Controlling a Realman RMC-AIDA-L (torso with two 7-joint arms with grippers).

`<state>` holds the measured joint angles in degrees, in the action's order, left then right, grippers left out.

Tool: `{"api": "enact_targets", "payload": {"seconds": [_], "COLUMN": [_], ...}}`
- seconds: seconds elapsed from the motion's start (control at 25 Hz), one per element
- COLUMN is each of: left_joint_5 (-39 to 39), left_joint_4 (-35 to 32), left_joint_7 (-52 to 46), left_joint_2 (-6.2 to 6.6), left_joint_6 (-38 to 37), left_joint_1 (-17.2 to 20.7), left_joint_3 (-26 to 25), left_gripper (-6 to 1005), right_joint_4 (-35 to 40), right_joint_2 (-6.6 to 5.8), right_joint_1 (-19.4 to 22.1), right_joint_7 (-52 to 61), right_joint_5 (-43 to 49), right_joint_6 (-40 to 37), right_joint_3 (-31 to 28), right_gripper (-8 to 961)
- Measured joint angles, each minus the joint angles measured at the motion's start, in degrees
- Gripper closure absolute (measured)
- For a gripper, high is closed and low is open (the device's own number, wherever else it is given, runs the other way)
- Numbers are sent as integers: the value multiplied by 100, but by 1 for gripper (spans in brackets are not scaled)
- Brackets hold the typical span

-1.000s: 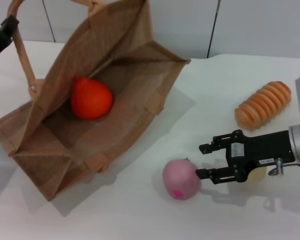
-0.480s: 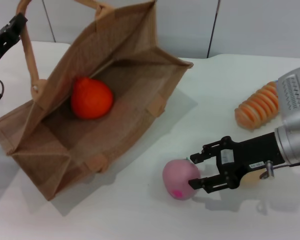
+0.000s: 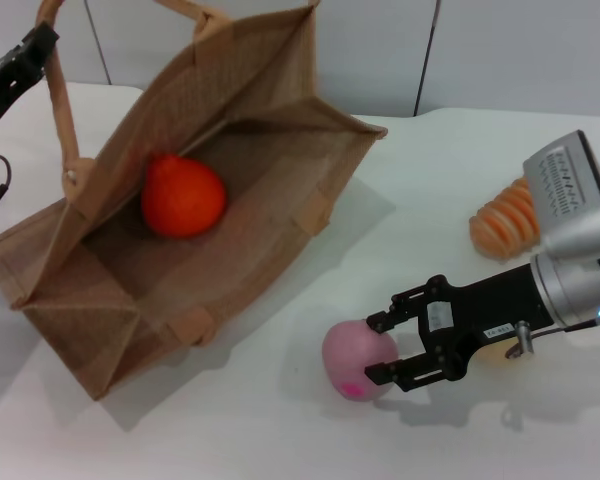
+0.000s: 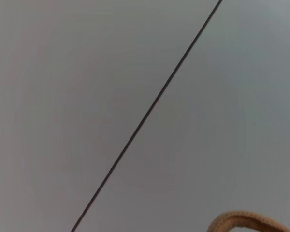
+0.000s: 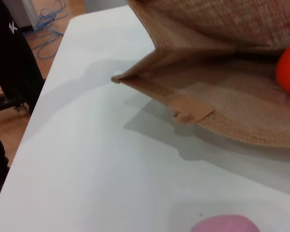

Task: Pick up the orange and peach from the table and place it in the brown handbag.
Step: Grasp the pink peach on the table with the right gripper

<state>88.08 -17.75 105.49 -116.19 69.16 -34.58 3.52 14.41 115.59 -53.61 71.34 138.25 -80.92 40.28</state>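
Peach (image 3: 357, 361) between right end effector (image 3: 380, 349) fingers

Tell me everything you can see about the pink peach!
The peach is a round, pale pink fruit with a smooth, matte skin and a small bright magenta spot low on its front. It sits on the white table, out in the open just outside the brown handbag, not inside it. The right gripper reaches in from the side, its black fingers open around the peach's edge, one above and one below. The right wrist view shows only its pink top.
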Motion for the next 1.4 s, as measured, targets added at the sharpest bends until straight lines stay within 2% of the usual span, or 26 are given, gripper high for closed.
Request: {"api": "enact_targets", "payload": {"seconds": [0.48, 1.12, 1.4], "left_joint_5": [-85, -115, -133], "left_joint_4": [0, 8, 9], "left_joint_7": [-40, -45, -47], "left_joint_2": [0, 0, 0], "left_joint_6": [0, -9, -27], "left_joint_1": [-51, -96, -96], "left_joint_3": [0, -12, -11], "left_gripper": [886, 886, 886], "right_joint_4": [-249, -416, -431], "right_joint_2": [28, 25, 24], "right_joint_1": [-310, -414, -414], "right_joint_7": [318, 450, 464], "right_joint_5": [-2, -13, -10], "right_joint_6": [423, 963, 970], "right_joint_3": [426, 428, 427], "right_gripper": [291, 291, 377]}}
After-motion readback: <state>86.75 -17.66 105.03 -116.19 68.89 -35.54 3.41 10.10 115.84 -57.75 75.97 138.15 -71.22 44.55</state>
